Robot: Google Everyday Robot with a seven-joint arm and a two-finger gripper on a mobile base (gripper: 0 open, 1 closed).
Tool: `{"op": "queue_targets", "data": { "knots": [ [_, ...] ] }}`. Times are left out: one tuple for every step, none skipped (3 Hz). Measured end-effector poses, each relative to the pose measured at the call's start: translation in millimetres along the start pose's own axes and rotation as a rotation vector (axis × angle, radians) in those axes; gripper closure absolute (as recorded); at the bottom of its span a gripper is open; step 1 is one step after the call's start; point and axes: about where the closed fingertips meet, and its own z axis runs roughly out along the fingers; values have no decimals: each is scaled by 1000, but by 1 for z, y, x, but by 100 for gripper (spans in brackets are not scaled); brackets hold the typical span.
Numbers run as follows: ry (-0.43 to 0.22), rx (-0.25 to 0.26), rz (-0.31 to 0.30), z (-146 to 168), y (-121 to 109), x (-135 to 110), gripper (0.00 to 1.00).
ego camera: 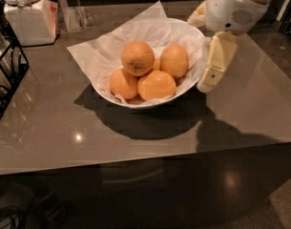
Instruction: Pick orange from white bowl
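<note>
The white bowl (195, 38), lined with crumpled white paper, sits on the grey table and holds several oranges. The duller orange (137, 57) with a dark smudge lies on top of the pile, left of centre. Brighter oranges lie around and below it. My gripper (211, 73) hangs from the white arm at the upper right, just outside the bowl's right rim. It is above the table and apart from the orange, with nothing in it.
A white lidded jar (25, 13) stands at the back left. A black wire rack (6, 73) is at the left edge. A clear glass item (78, 14) stands behind the bowl. The table's front edge (135, 159) runs below the bowl.
</note>
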Motion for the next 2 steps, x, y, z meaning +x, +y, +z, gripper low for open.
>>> {"op": "queue_targets", "data": {
  "knots": [
    [-70, -50, -55, 21, -19, -37, 0],
    [-112, -97, -106, 43, -32, -65, 0]
  ]
}}
